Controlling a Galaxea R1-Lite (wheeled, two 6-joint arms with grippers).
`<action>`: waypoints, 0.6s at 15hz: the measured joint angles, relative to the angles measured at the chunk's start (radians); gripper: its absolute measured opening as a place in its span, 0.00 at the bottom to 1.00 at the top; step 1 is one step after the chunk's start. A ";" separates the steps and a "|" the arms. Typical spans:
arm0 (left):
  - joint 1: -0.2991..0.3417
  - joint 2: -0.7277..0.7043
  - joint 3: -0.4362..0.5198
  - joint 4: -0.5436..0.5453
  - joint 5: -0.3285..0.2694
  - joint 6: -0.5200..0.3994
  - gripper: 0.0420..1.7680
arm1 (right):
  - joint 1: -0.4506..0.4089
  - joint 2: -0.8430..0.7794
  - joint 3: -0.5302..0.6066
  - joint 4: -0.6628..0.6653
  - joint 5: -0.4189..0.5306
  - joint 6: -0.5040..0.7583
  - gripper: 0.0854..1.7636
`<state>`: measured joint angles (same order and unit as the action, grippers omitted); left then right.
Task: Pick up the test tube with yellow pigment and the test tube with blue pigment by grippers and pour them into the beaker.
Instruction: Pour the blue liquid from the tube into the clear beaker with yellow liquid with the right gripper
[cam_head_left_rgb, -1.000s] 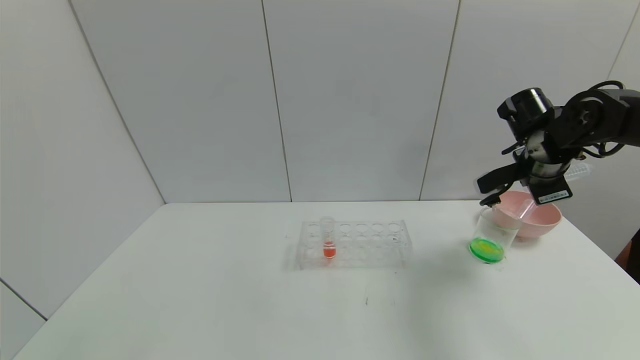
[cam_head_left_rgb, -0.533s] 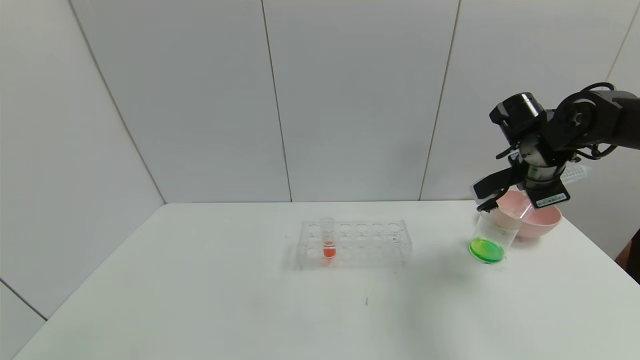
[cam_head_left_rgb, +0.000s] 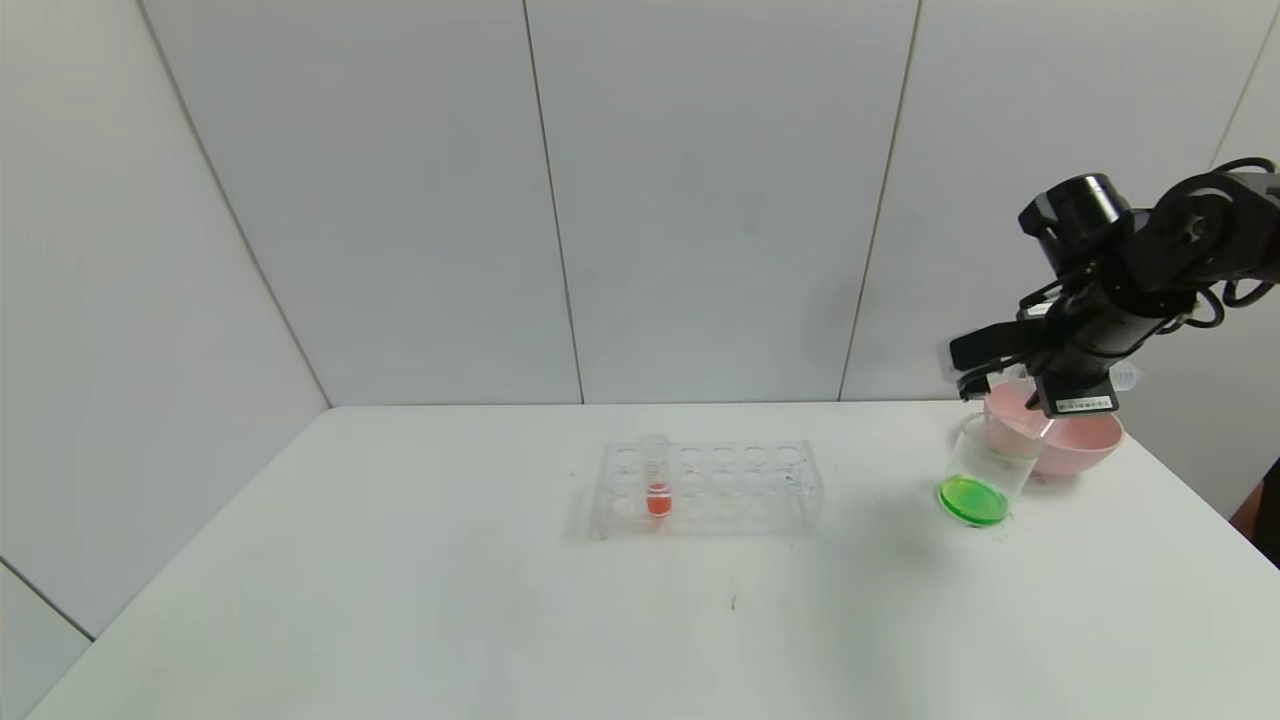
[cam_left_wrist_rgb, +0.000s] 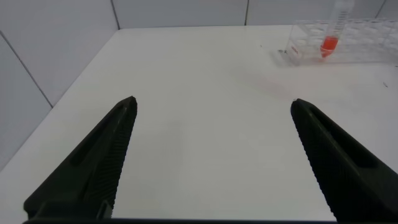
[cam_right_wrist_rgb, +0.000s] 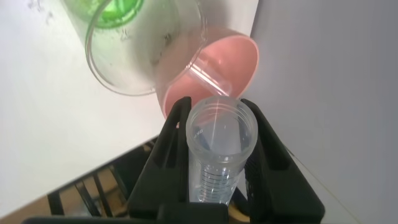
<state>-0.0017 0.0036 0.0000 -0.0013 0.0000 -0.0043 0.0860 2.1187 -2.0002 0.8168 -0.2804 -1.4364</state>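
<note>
Presently: right gripper (cam_head_left_rgb: 985, 380), flat black fingers clamped on an emptied clear ridged plastic test tube (cam_right_wrist_rgb: 219, 149), right side of the head frame.
Tube's long axis runs across the fingers, open mouth outward. Directly past it, the pink round bowl (cam_head_left_rgb: 1085, 440); just down-left, touching the bowl, the clear thin-walled beaker (cam_head_left_rgb: 985, 470) holding green liquid. No yellow or blue tube visible; pouring appears finished. Centre frame, well apart: clear rack (cam_head_left_rgb: 710, 488) with orange-red tube (cam_head_left_rgb: 656, 480). Left gripper (cam_left_wrist_rgb: 211, 162), fingers spread, idle near the table's left edge.
</note>
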 joint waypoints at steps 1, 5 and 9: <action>0.000 0.000 0.000 0.000 0.000 0.000 1.00 | -0.020 -0.007 0.000 -0.003 0.107 0.050 0.29; 0.000 0.000 0.000 0.000 0.000 0.000 1.00 | -0.073 -0.023 0.004 -0.084 0.545 0.374 0.29; 0.000 0.000 0.000 0.000 0.000 0.000 1.00 | -0.070 -0.046 0.035 -0.298 0.668 0.839 0.29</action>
<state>-0.0013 0.0036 0.0000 -0.0013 0.0000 -0.0043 0.0162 2.0730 -1.9651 0.5187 0.3872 -0.5970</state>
